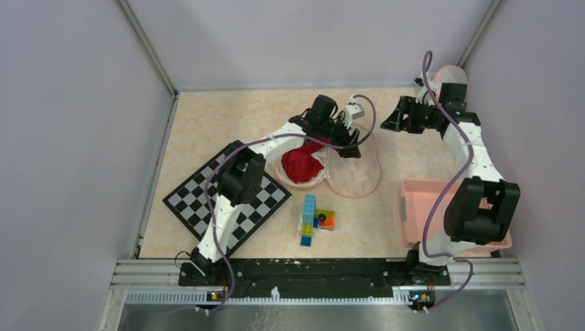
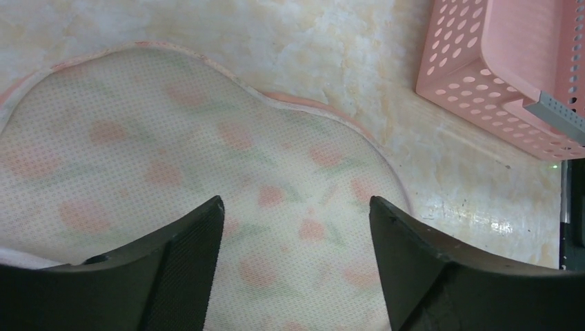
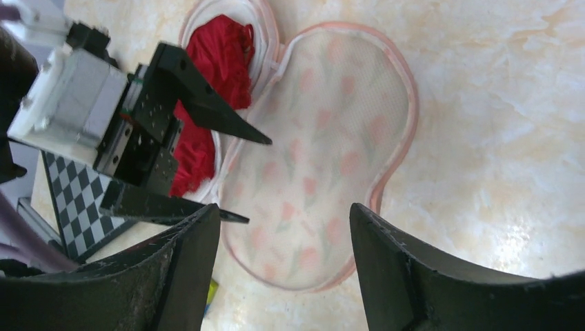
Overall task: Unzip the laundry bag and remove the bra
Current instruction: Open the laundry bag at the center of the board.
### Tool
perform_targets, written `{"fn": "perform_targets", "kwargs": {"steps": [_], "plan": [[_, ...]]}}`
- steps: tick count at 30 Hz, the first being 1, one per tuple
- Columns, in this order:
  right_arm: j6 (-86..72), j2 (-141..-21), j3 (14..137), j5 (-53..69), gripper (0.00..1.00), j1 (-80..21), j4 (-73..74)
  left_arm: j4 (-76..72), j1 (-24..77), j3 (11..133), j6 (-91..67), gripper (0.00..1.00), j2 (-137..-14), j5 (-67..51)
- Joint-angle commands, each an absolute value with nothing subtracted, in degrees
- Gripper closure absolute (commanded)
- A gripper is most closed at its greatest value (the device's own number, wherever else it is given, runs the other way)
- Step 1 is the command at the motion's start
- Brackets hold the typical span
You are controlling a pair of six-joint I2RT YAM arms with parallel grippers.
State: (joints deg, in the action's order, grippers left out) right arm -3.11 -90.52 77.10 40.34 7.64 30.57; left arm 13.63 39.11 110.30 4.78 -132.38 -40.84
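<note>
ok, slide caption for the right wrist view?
Open left gripper over the unzipped floral mesh laundry bag, red bra exposed in its left half; right gripper open, empty.

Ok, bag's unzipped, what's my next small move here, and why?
Probably shift the left gripper sideways over the red bra, ready to pinch it. Its jaws stand open above the folded-out mesh flap of the laundry bag, with the bra exposed just beside.

**Bag open, bra still inside**

The laundry bag [image 3: 324, 158], white mesh with pink flowers and pink trim, lies unzipped and spread flat in the middle of the counter [image 1: 207, 131]. The red bra [image 3: 222, 55] sits crumpled in its left half.
</note>
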Motion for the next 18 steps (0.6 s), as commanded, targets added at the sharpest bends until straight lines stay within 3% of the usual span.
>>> {"fn": "perform_targets", "kwargs": {"steps": [1, 4, 18], "plan": [[0.57, -86.01, 75.71, 39.15, 0.31, 8.35, 33.15, 13.08, 38.69, 109.9, 4.57, 0.14, -126.12, -39.42], [1.92, -84.99, 74.3, 39.18, 0.31, 8.35, 32.64, 12.42, 37.12, 106.12, 2.86, 0.02, -123.01, -38.23], [6.15, -92.3, 77.89, 39.41, 0.33, 2.31, 35.31, 12.27, 24.62, 90.41, 4.49, 0.01, -112.16, -34.8]]}}
